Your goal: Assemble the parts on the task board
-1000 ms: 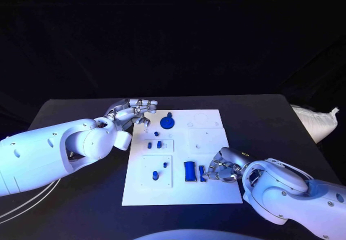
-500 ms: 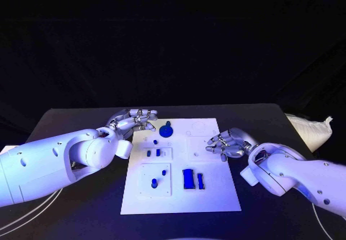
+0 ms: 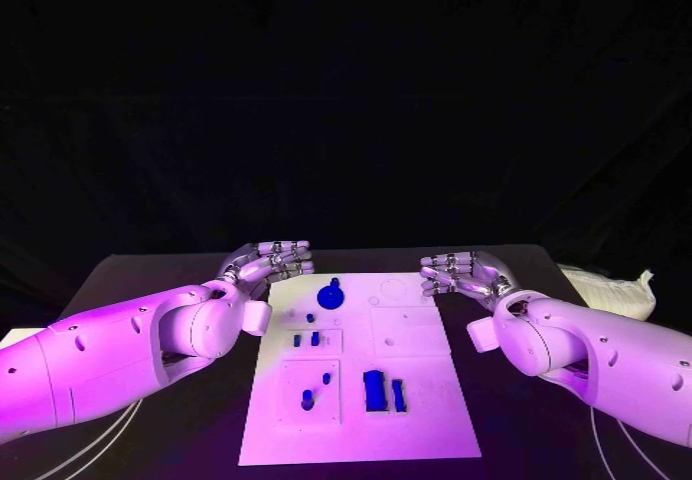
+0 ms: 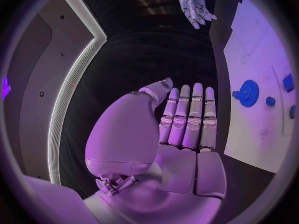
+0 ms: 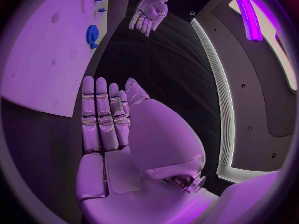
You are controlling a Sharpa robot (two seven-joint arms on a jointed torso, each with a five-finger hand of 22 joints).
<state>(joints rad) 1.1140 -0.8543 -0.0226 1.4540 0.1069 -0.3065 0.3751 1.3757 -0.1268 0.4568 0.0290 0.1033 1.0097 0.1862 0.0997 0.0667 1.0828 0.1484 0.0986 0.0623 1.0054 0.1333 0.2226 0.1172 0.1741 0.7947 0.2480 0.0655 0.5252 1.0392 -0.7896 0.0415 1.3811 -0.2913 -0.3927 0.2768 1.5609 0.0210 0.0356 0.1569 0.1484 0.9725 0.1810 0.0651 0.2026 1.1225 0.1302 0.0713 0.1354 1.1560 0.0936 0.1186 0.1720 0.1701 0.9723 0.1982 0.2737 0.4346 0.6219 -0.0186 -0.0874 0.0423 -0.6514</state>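
Note:
The white task board (image 3: pixel 418 400) lies in the middle of the black table. A round blue gear (image 3: pixel 330 295) sits near its far edge, also seen as the gear (image 4: pixel 248 92) and the gear (image 5: pixel 92 35). Two small blue pegs (image 3: pixel 306 340) stand in a square panel. Beyond it are more small blue pieces (image 3: pixel 315 389), and beside it a pair of long blue blocks (image 3: pixel 382 390). My left hand (image 3: pixel 268 262) hovers at the board's far left corner, fingers straight and together, holding nothing. My right hand (image 3: pixel 462 273) hovers at the far right corner, likewise flat and empty.
A pale bag (image 3: pixel 611 290) lies at the table's right edge. Bare black table (image 3: pixel 159 275) lies on both sides of the board. Cables (image 3: pixel 80 445) run along the near left.
My right hand has left the long blue blocks near the board's front and moved to the far right corner, opening flat. The left hand stayed near the far left corner. The camera shifted.

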